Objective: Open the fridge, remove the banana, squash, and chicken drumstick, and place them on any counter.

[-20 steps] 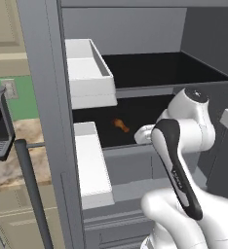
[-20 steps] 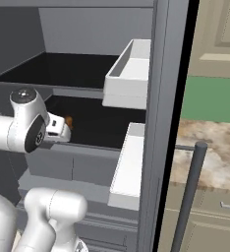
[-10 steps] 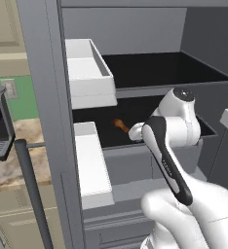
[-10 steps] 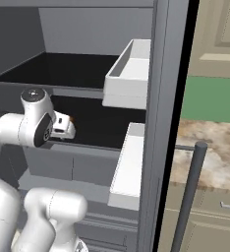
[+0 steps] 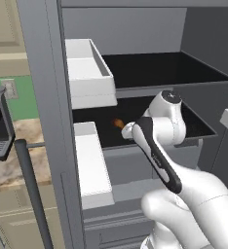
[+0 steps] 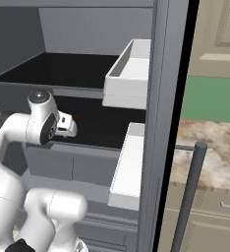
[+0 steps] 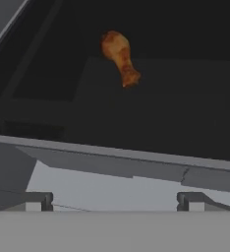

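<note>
A: So where's your chicken drumstick (image 7: 119,56)?

B: You've got it lying on the dark lower shelf (image 5: 203,127) inside the fridge (image 5: 47,87), thick end pointing away from the hand, thin bone end toward it. Nothing's touching it.

A: And your gripper (image 7: 116,199)?

B: Jaws spread wide, empty, hanging just outside the shelf's front lip, well short of the drumstick. White door bins (image 6: 131,74) sit on the swung-open doors either side, and there's counter (image 6: 220,152) past the right door.
</note>
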You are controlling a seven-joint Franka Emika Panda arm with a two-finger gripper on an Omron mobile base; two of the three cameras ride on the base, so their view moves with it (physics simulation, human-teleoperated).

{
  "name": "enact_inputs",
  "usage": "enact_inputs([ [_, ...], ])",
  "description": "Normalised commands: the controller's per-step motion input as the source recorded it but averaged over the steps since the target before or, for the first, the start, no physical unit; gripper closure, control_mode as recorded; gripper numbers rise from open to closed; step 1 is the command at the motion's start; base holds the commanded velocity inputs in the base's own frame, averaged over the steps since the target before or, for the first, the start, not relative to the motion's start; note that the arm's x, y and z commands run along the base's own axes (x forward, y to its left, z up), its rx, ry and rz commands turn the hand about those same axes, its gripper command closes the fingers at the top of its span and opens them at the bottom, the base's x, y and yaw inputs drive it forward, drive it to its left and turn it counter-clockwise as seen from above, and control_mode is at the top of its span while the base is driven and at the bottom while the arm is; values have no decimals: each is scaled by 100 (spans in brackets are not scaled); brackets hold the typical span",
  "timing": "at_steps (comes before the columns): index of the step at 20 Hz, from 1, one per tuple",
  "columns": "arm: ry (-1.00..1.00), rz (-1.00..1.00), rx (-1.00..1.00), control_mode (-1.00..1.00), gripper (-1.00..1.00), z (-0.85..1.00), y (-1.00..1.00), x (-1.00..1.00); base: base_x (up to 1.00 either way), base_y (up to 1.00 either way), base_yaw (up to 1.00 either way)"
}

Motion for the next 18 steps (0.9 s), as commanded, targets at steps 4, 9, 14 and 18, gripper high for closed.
enact_inputs([
  [4,0,0,0,-100,-100,-8,4,47,0,0,0],
  [9,0,0,0,-100,-100,-18,9,40,0,0,0],
  [14,0,0,0,-100,-100,-22,9,35,0,0,0],
  [18,0,0,0,-100,-100,-19,2,33,0,0,0],
])
